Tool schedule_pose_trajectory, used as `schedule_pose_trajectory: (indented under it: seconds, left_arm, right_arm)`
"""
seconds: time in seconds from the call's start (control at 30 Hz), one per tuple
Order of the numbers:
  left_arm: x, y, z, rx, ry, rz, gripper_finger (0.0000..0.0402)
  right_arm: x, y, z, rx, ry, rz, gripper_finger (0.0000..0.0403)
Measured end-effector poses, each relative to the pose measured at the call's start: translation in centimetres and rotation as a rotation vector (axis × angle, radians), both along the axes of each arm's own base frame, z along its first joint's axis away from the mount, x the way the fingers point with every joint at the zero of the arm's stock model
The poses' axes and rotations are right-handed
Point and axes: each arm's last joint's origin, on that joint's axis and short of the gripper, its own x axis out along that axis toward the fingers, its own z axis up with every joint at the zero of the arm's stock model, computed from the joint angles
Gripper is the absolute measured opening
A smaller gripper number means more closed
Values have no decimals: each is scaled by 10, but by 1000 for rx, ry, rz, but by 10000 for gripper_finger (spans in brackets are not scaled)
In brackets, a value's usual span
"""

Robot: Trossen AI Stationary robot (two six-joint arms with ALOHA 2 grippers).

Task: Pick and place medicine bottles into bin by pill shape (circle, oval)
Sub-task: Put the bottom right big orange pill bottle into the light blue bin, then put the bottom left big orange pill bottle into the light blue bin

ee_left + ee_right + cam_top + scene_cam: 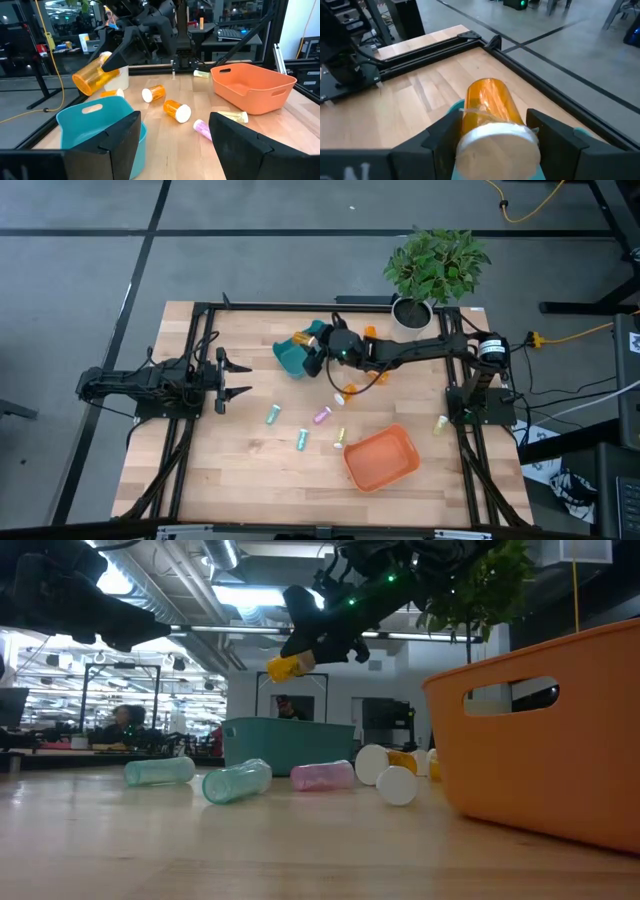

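My right gripper (312,343) reaches from the table's right side over the teal bin (290,360) at the far middle and is shut on an amber medicine bottle (490,102) with a white cap. Several more bottles lie on their sides on the wood. Among them are a green one (271,415), a purple one (322,416), a teal one (302,440), a yellow one (339,438) and two amber ones (177,110). My left gripper (232,378) waits open at the table's left, touching nothing. My right gripper pinches the amber bottle at its white cap end (497,142) between its two fingers. The fingers lie along the bottle, and the amber body (92,77) sticks out past their tips. They come from the table's right, slanting down. The bottle hangs tilted, bottom end lower, above the teal bin.
An orange bin (382,458) stands near the front right. A potted plant (435,265) stands at the far right corner. Another yellow bottle (440,423) lies by the right arm's base. Bare wood lies between the left gripper and the scattered bottles.
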Motion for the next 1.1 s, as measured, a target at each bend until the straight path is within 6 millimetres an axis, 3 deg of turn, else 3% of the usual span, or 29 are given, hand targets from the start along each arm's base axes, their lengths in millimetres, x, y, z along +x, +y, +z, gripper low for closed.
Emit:
schedule_pose_trajectory:
  seconds: [0.37, 0.57, 0.87, 1.1]
  left_arm:
    - [0, 0, 0, 7, 1, 0, 229]
    - [0, 0, 0, 0, 4, 0, 229]
    - [0, 0, 0, 0, 4, 0, 229]
    - [0, 0, 0, 0, 3, 0, 229]
  right_arm:
    - [-3, 0, 0, 6, 31, -1, 283]
    - [-28, 4, 6, 165, 199, -57, 284]
    - [-84, 49, 20, 280, 585, -14, 284]
    - [-86, 71, 8, 184, 718, 314, 284]
